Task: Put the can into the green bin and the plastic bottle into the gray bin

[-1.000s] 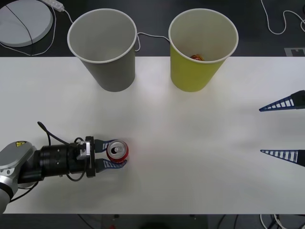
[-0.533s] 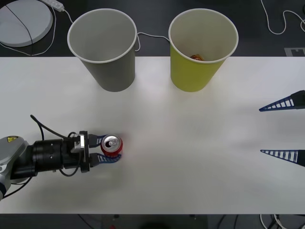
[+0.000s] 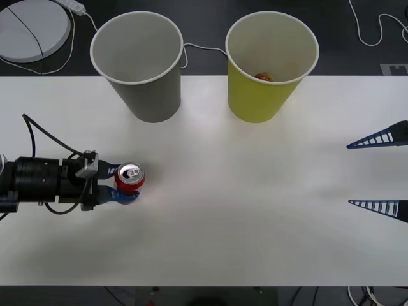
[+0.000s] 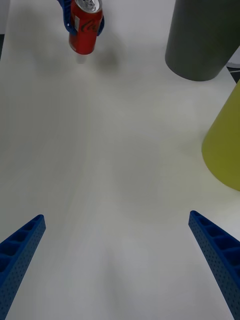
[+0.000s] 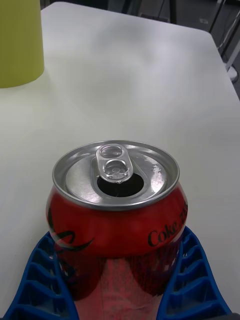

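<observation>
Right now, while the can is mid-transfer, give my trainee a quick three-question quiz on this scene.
1. True or false: the left hand is shut on the can.
2. Which bin already has something inside: A) the gray bin, B) the green bin?
3. Fill in: the right hand waits at the table's right edge with its fingers ____.

Key: 1 true; 2 B; 3 open.

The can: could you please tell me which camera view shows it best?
The left wrist view: the can is close up, showing its opened top, pull tab and red side between the left end effector's fingers. The front view shows it small from above; the right wrist view shows it far off, upright.
</observation>
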Motion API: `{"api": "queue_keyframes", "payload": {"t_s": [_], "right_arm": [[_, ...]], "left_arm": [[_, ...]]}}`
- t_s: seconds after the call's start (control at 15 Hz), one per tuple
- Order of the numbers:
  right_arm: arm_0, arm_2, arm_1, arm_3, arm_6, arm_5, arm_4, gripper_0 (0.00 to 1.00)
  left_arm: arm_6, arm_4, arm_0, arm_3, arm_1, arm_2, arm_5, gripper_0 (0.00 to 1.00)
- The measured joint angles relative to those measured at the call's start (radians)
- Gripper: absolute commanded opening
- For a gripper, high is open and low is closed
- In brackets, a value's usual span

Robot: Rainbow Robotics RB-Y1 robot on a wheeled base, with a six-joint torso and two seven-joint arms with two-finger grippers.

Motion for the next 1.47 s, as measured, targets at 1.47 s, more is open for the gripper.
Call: {"api": "queue_keyframes", "payload": {"t_s": [1.47], "right_arm": [[0.000, 0.000, 0.000, 0.000, 0.000, 0.000, 0.000, 1.00]], "left_arm": [[1.173, -0.498, -0.120, -0.927, 0.053, 0.099, -0.219, 0.00]]}}
